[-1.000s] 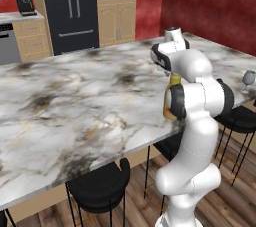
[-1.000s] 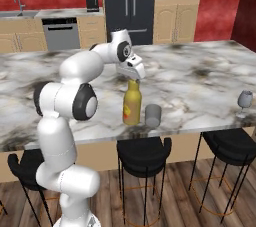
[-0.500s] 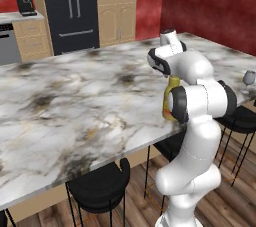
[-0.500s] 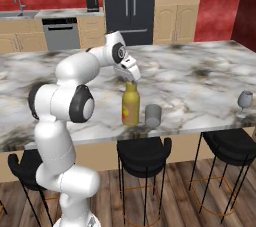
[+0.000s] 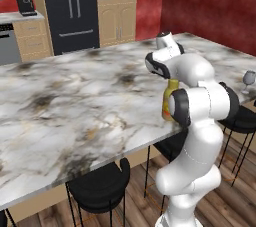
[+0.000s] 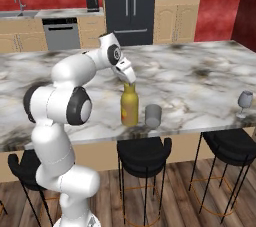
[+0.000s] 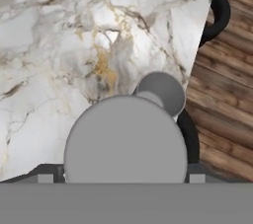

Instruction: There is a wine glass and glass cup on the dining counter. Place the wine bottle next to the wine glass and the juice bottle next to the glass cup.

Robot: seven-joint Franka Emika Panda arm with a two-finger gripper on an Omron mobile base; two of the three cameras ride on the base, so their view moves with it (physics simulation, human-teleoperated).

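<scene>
The amber-yellow juice bottle (image 6: pixel 129 107) stands upright on the dining counter (image 6: pixel 190 78) near its front edge. The glass cup (image 6: pixel 153 116) is just to its right. My gripper (image 6: pixel 128 78) holds the bottle by its top. In the hand view the bottle's top (image 7: pixel 126 139) is a big grey disc between my fingertips (image 7: pixel 44 173), with the glass cup (image 7: pixel 160 91) beyond it. The wine glass (image 6: pixel 244 102) stands far to the right on the counter's edge. My arm partly hides the juice bottle (image 5: pixel 170 93) in the left base view; the wine glass (image 5: pixel 248 78) is at the right. The wine bottle is out of view.
Black round stools (image 6: pixel 143 152) (image 5: pixel 98 186) line the counter's near edge over a wooden floor. Behind the counter are a dark fridge (image 6: pixel 130 6), tan cabinets and a dishwasher (image 6: pixel 62 33). Bare marble stretches left of the bottle and behind it.
My hand has shifted slightly left and a little lower, its jaws the same width. The juice bottle has shifted slightly left with my hand; the glass cup has stayed put.
</scene>
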